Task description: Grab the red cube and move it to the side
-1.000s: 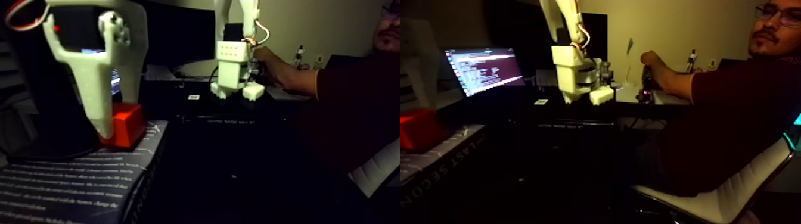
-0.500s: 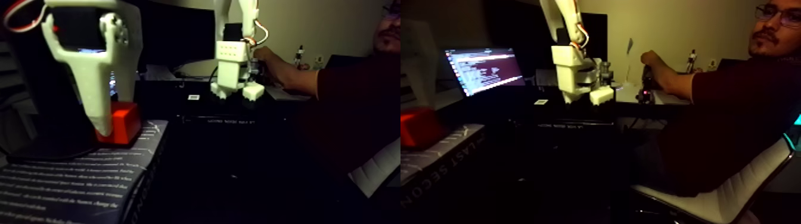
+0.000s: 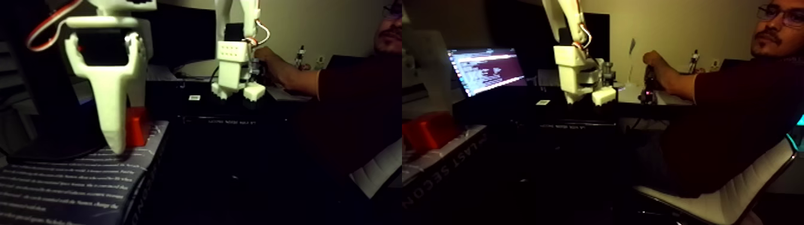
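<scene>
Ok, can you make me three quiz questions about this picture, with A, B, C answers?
1. Where does the bright red cube sit? A on a dark printed book B on a chair C in a hand
2. What colour is the plastic gripper? A blue B white C green
3. The laptop screen is: A closed B dark C lit
Answers: A, its base rests on the book's cover; B, its shell looks white; C, text lines glow on it.
</scene>
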Available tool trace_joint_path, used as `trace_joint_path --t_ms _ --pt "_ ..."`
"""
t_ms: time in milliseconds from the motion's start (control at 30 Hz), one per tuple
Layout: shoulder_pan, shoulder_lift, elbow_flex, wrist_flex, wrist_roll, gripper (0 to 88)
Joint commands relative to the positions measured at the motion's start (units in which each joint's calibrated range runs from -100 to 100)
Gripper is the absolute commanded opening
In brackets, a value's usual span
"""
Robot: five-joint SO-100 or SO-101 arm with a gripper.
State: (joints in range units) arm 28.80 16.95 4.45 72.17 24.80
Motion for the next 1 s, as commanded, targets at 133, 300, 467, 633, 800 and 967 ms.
trace_joint_path --t_ms 133,300,467,633,800,967 --pt "-1.08 -2.84 -0.86 0.88 0.80 30.5" --pt "-1.99 -6.79 -1.32 5.11 3.55 30.3" --pt "-2.16 -9.81 -4.22 9.08 4.84 30.0" --pt "-2.08 -12.00 -4.58 12.37 7.59 29.9" --pt "-3.74 -15.44 -4.58 15.66 6.68 29.9" --pt "-9.49 -21.49 -3.22 18.53 -1.85 29.8"
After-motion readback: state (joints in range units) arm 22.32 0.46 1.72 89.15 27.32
